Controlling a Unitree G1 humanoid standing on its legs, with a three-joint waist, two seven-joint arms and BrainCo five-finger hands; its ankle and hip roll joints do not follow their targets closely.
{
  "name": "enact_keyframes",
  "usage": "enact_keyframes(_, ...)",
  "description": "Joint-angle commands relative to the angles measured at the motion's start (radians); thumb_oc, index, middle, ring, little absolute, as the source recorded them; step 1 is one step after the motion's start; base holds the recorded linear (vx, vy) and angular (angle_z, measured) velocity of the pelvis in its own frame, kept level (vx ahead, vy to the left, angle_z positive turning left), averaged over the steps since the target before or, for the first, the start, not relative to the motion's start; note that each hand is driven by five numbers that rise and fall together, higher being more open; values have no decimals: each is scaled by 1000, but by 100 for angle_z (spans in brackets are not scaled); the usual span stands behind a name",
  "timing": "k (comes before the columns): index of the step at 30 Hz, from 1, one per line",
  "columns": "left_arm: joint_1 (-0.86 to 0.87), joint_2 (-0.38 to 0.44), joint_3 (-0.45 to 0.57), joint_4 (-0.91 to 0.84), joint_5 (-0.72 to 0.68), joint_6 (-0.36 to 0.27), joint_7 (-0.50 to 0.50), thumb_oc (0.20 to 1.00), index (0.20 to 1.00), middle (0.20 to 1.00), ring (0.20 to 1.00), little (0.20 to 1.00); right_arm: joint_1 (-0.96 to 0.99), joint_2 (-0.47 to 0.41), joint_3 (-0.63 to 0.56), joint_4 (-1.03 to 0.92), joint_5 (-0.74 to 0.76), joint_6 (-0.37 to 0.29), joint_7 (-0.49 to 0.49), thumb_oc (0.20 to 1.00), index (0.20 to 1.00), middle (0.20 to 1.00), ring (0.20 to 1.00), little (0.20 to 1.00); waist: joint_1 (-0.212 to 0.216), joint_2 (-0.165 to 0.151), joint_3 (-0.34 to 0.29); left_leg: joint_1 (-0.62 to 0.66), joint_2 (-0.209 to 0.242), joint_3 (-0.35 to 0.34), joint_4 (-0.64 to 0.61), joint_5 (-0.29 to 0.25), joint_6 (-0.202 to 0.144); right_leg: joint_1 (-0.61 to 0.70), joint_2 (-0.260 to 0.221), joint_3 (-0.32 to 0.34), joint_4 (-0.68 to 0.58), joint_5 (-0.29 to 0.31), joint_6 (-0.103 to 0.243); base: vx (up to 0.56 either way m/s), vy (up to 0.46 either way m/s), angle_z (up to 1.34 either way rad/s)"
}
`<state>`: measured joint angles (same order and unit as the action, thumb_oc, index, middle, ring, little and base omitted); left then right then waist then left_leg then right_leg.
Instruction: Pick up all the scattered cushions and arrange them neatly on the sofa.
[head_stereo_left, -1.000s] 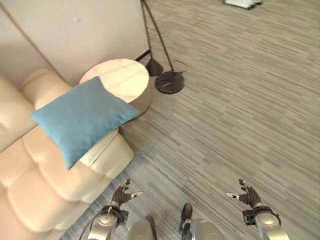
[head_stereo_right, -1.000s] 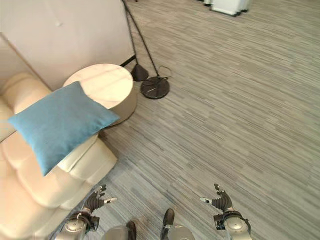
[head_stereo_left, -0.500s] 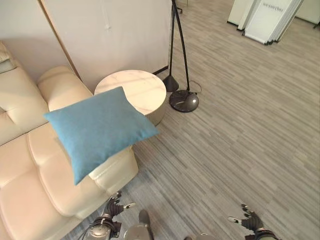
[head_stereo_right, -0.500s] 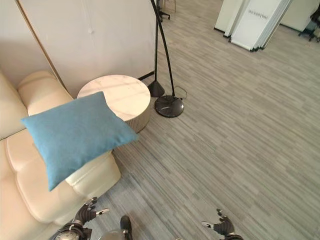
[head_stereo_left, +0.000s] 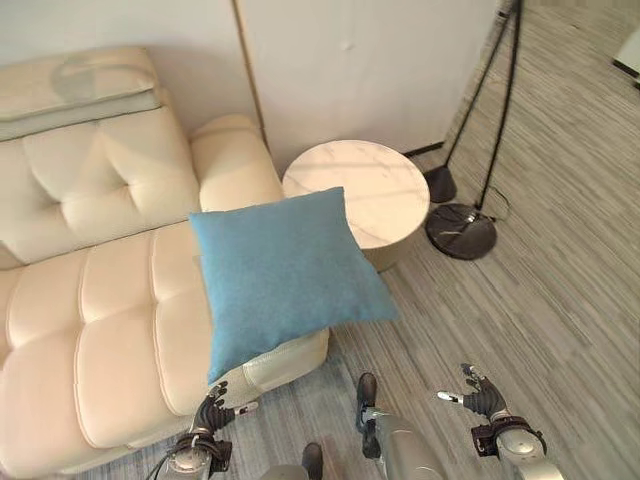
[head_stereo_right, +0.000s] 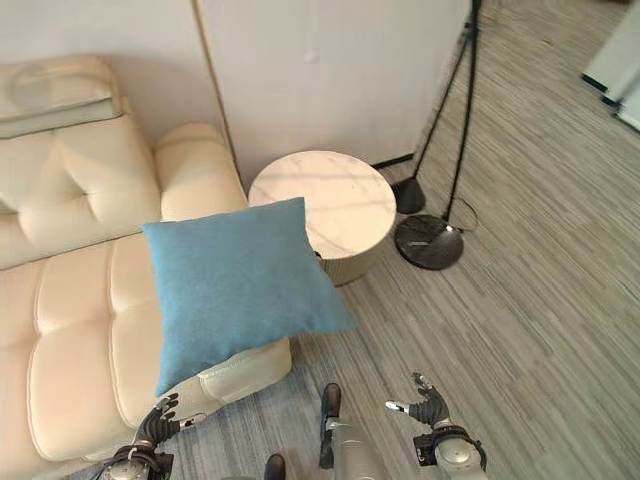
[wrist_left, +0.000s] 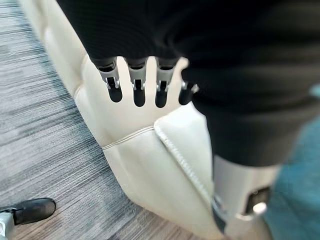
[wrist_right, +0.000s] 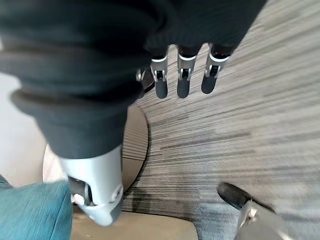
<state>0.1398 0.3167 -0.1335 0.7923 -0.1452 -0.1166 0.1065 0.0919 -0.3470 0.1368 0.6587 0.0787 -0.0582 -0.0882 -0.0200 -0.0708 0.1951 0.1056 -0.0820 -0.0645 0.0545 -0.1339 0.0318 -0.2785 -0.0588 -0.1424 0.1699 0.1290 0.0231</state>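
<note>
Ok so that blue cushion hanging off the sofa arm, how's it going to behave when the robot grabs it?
The blue cushion looks plump and soft, so it will probably dent and sag rather than stay stiff. It likely weighs little for its bulk. Its corner overhangs the sofa edge, so a nudge might slide it onto the floor.

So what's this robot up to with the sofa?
It is tidying cushions, but right now it holds nothing. A blue cushion lies on the cream sofa, hanging over the arm at the end by a round table. The left hand hangs open in front of the sofa, and the right hand hangs open over the floor. A floor lamp stands beyond the table.
</note>
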Motion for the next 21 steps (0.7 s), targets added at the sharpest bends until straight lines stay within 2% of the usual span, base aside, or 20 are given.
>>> enact_keyframes(1,-44,36,-8,-38,11,-34,-10,1000,1000,1000,1000,1000,2,-45,-30,-31,10,-41,-15,1000,1000,1000,1000,1000,-27,1,-10,-138,3,105,102,37,-74,162,5,17,-73,-143,87,150,-150,86)
enact_keyframes(2,-38,35,-7,-40,14,-32,-17,1000,1000,1000,1000,1000,6,-48,-33,-35,11,-43,-12,1000,1000,1000,1000,1000,-29,1,-13,-148,11,117,140,24,-81,179,6,13,-79,-151,79,92,-91,95)
enact_keyframes(3,-37,35,-7,-44,11,-29,-19,1000,1000,1000,1000,1000,6,-58,-39,-38,15,-43,-11,1000,1000,1000,1000,1000,-29,-3,-3,-195,38,156,258,42,-110,210,-6,-7,-84,-170,65,93,-91,70)
enact_keyframes(4,-37,35,-7,-44,11,-29,-19,1000,1000,1000,1000,1000,6,-58,-39,-38,15,-43,-11,1000,1000,1000,1000,1000,-29,-3,-3,-195,38,156,258,42,-110,210,-6,-7,-84,-170,65,32,-82,59)
enact_keyframes(5,-46,32,-7,-36,6,-26,-12,1000,1000,1000,1000,1000,4,-64,-42,-34,16,-38,-17,1000,1000,1000,1000,1000,-32,-4,16,-249,97,228,335,74,-129,231,-15,-33,-80,-191,47,-1,-45,61)
enact_keyframes(6,-46,34,-4,-34,6,-24,-12,1000,1000,1000,1000,1000,4,-66,-40,-33,15,-33,-20,1000,1000,1000,1000,1000,-29,-5,20,-266,122,253,350,81,-129,239,-12,-38,-83,-197,40,-1,-45,65)
enact_keyframes(7,-46,34,-4,-34,6,-24,-12,1000,1000,1000,1000,1000,4,-66,-40,-33,15,-33,-20,1000,1000,1000,1000,1000,-28,-5,20,-266,123,253,350,81,-129,239,-12,-38,-83,-197,40,36,-33,43)
enact_keyframes(8,-44,43,3,-36,7,-23,-6,1000,1000,1000,1000,1000,4,-71,-33,-30,16,-31,-23,1000,1000,1000,1000,1000,-21,-18,28,-306,153,269,371,92,-122,245,-16,-40,-83,-205,32,25,-34,19)
enact_keyframes(10,-46,49,14,-31,-6,-20,-2,1000,1000,1000,1000,1000,-1,-72,-28,-23,19,-26,-28,1000,1000,1000,1000,1000,-14,-32,31,-353,176,260,396,91,-116,239,-23,-44,-76,-215,26,27,-25,17)
enact_keyframes(11,-46,49,14,-31,-6,-20,-2,1000,1000,1000,1000,1000,-1,-72,-28,-23,19,-26,-28,1000,1000,1000,1000,1000,-14,-30,34,-353,179,259,403,85,-117,242,-20,-44,-74,-217,26,45,16,12)
enact_keyframes(14,-39,52,33,-22,-19,-17,8,1000,1000,1000,1000,1000,-4,-73,-28,-32,15,-22,-29,1000,1000,1000,1000,1000,-7,-27,30,-322,185,248,322,67,-104,236,-19,-44,-55,-239,30,102,91,-18)
enact_keyframes(16,-35,56,59,0,-21,-18,16,1000,1000,1000,1000,1000,-12,-79,-29,-53,-1,-27,-27,1000,1000,1000,1000,1000,-10,-13,14,-266,160,240,226,45,-90,229,-24,-39,-25,-251,44,174,210,-46)
enact_keyframes(21,-47,91,104,12,-28,-29,43,1000,1000,1000,1000,1000,-41,-87,-37,-99,1,-29,-33,1000,1000,1000,1000,1000,5,-12,-17,-207,124,256,136,39,-65,223,-44,-20,3,-245,71,148,142,-11)
